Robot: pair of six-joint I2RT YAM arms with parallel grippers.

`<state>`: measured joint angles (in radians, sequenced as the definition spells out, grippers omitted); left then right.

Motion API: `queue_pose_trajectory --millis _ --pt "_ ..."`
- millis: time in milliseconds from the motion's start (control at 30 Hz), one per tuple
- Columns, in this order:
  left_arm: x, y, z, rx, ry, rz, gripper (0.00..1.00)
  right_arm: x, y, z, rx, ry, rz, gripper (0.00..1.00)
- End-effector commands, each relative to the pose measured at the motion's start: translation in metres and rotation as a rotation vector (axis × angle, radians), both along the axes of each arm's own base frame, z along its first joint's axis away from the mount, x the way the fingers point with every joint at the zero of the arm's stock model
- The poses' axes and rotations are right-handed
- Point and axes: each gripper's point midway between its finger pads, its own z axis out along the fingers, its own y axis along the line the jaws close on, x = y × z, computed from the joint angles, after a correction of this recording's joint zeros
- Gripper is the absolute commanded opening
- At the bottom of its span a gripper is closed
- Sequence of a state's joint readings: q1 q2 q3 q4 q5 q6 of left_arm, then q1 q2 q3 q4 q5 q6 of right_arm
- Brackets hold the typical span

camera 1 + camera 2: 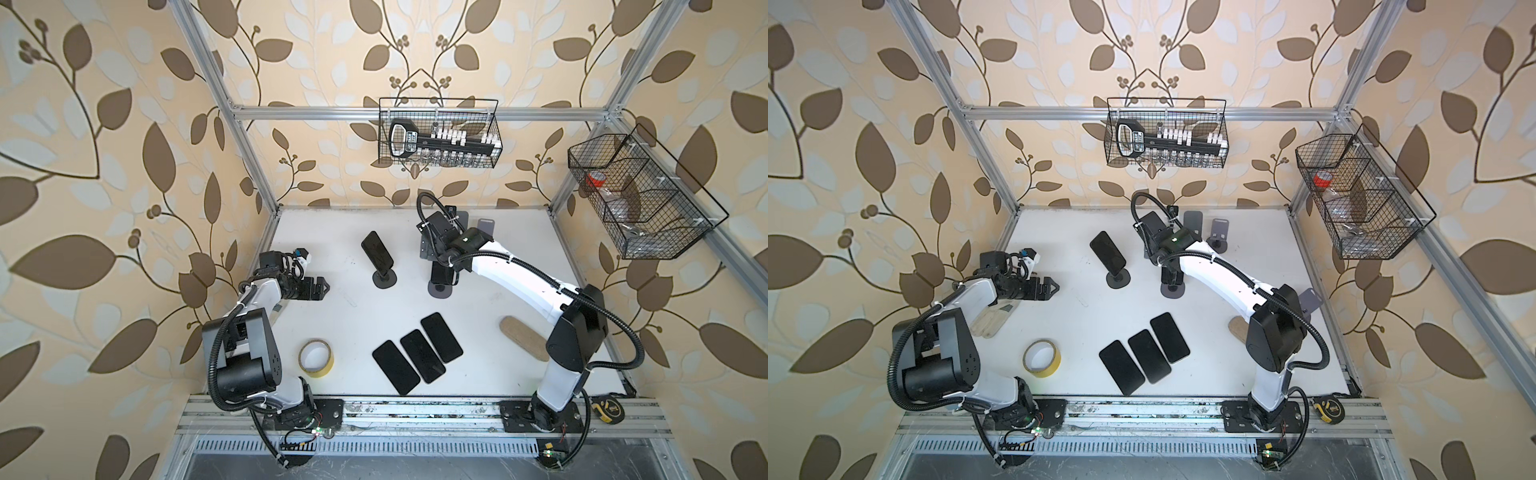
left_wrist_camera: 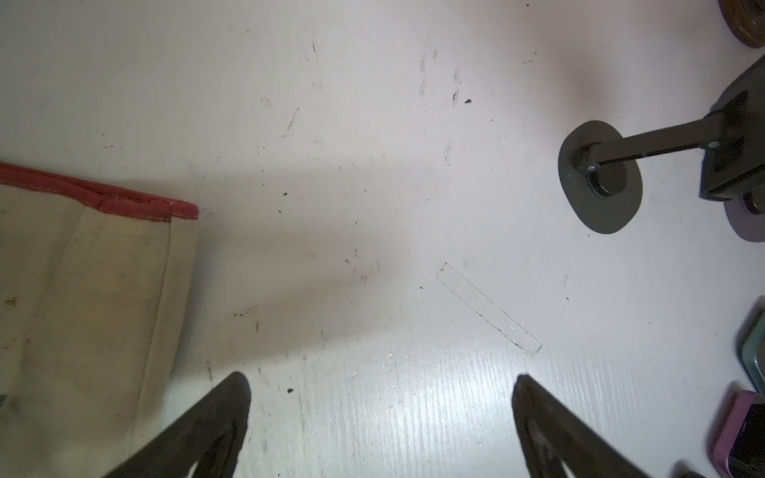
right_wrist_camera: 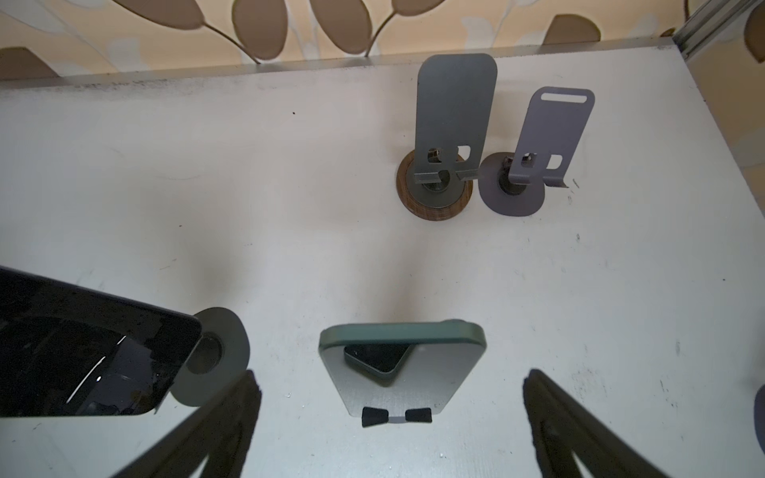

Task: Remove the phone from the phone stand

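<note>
Two spread fingers of the right gripper (image 3: pixel 393 378) flank the phone (image 3: pixel 401 333) on its stand (image 3: pixel 418 393) at worktop (image 3: pixel 165 186) centre; descend centred, pinch its side edges, lift straight up; left gripper (image 2: pixel 381 377) likewise spread.

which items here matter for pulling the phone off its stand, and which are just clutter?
Job:
- green phone on its stand
- right gripper over it, jaws open
- black phone on dark stand

Lying about:
- three flat phones
- tape roll
- glove
- cork piece
- three empty stands
- tape measure
- left gripper, jaws open, off to the side
</note>
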<state>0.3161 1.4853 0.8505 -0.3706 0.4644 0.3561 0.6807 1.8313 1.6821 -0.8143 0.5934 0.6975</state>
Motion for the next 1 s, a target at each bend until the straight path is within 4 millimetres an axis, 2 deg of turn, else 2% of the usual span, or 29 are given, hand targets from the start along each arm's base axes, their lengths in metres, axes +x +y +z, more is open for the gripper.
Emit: queue_pose_trajectory --millis 0,300,667,833,900,967 --pt "0.005 0.004 0.008 -0.001 -0.022 0.01 0.99 0.002 -0.01 -0.009 -0.052 0.031 -0.042 1.0" --pt "0.004 0.003 0.009 -0.004 -0.023 0.003 0.99 0.012 -0.01 -0.03 -0.04 0.077 -0.064 0.97" --pt "0.004 0.0 0.01 -0.012 -0.029 -0.01 0.99 0.022 -0.01 -0.036 0.009 0.077 -0.056 0.76" --pt "0.004 -0.001 0.01 -0.014 -0.032 -0.016 0.99 0.023 -0.008 -0.039 0.003 0.079 -0.05 0.76" --pt "0.004 -0.001 0.01 -0.015 -0.03 -0.016 0.99 0.023 -0.009 -0.041 -0.004 0.082 -0.048 0.82" --pt "0.004 -0.001 0.01 -0.017 -0.029 -0.016 0.99 0.023 -0.007 -0.044 -0.008 0.093 -0.026 0.83"
